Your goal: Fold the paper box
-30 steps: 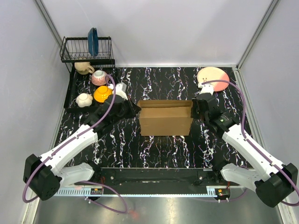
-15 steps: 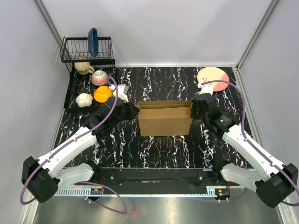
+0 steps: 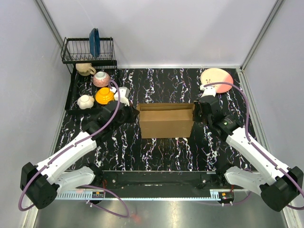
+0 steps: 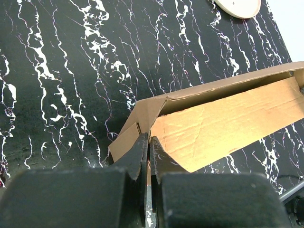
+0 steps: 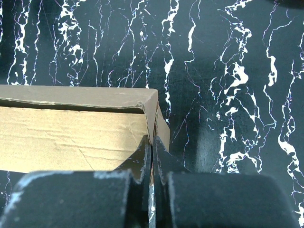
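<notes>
The paper box (image 3: pixel 166 121) is plain brown cardboard, standing partly folded in the middle of the black marbled table, its open top showing an inner wall. My left gripper (image 3: pixel 134 114) is shut on the box's left end wall, seen in the left wrist view (image 4: pixel 148 142) with the cardboard (image 4: pixel 223 118) pinched between the fingers. My right gripper (image 3: pixel 197 110) is shut on the box's right end wall, seen in the right wrist view (image 5: pixel 152 142) beside the box's inner panel (image 5: pixel 71 137).
A black dish rack (image 3: pixel 89 51) with a blue plate stands at the back left. Below it a tray holds a pink bowl (image 3: pixel 101 78), an orange bowl (image 3: pixel 104 95), a white cup (image 3: pixel 85 101) and a beige mug (image 3: pixel 85 69). A pink plate (image 3: pixel 216 78) lies at the back right.
The box has slid a little to the left, carried by both grippers. The left arm has drawn back leftward and the right gripper followed.
</notes>
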Available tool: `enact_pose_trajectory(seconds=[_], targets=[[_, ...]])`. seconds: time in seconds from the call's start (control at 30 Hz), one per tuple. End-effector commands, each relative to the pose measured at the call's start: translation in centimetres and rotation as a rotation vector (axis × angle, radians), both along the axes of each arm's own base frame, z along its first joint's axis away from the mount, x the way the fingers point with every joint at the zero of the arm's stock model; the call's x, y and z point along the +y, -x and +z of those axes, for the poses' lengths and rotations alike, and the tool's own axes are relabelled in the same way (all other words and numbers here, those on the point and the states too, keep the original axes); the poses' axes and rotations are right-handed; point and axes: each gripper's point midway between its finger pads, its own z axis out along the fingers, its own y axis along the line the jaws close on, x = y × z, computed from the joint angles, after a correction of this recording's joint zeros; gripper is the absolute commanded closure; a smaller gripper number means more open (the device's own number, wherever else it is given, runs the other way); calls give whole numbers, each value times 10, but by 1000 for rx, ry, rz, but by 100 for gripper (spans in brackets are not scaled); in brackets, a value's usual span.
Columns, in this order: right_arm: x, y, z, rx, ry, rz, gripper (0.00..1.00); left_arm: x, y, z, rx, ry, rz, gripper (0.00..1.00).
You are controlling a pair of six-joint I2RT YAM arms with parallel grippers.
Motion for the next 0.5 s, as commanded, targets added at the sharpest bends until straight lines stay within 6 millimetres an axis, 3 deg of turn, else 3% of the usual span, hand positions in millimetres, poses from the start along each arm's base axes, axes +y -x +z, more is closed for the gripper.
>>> enact_pose_trajectory(seconds=[0.0,0.13,0.37,0.47], targets=[[-2,13,-18,69,31,17,100,12,-5,5,-49,-41,38,100],[-2,12,-19,72,30,16,100,10,-5,10,-61,-35,25,100],[0,13,-19,72,21,22,100,0,1,-3,-60,12,-19,100],[1,13,-18,71,13,23,100,-10,5,9,-122,70,-59,100]])
